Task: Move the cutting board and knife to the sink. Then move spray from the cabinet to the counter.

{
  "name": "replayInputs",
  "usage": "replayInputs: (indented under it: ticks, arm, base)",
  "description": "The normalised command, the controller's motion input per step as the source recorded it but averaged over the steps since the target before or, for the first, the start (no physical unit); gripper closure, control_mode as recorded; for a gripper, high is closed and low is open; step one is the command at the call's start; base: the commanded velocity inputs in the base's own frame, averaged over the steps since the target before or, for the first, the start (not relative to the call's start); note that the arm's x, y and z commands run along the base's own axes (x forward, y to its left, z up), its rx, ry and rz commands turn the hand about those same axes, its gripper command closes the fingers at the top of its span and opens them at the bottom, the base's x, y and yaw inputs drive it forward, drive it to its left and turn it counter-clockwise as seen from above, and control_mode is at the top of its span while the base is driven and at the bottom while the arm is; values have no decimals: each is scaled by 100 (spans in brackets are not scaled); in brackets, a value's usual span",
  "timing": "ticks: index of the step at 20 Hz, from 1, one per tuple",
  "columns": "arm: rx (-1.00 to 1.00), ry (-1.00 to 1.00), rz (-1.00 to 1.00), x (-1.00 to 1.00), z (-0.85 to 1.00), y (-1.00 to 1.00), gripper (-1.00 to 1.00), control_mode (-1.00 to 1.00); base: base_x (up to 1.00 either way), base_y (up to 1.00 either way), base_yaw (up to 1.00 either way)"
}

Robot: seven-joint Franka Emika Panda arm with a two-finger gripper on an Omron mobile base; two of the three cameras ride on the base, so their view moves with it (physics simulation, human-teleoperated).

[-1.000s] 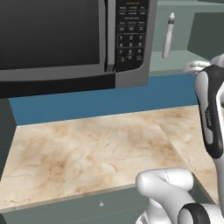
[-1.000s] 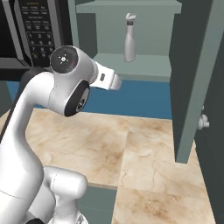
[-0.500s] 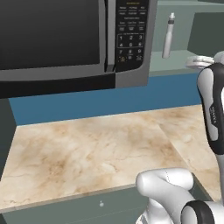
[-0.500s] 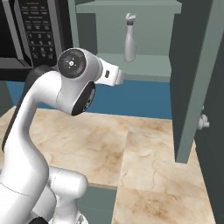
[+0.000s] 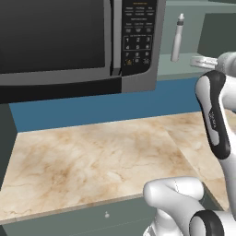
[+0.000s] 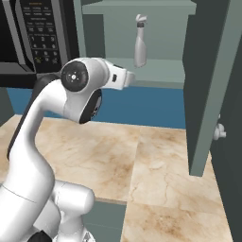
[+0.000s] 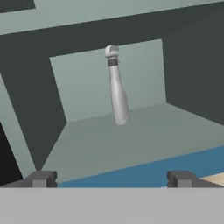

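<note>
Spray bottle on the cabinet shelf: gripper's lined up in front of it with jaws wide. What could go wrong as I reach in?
1. The spray is tall, narrow and stands alone at the back of the shelf; a fingertip nudge could tip it before the open gripper closes.
2. The open cabinet door hangs close on the right; the arm could brush it while extending.
3. The microwave sits tight on the left, leaving little sideways room.
</note>
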Motion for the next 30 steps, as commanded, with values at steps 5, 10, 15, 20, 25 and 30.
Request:
replayInputs:
  ticks: [5, 10, 15, 20, 25, 30]
  arm:
    - [0, 9, -1, 12, 58, 0, -100, -100]
    - [-1, 5, -1, 16, 33, 0, -100, -100]
    - [0, 0, 0, 31, 0, 0, -100, -100]
    - [0, 0, 0, 22, 0, 0, -100, -100]
    - [0, 0, 0, 25, 2, 0, -100, -100]
    - [0, 0, 0, 18, 1, 0, -100, -100]
  base:
    - [0, 0, 0]
    - [0, 0, 0]
    - [0, 0, 0]
    - [0, 0, 0]
    - [0, 0, 0]
    - [0, 0, 0]
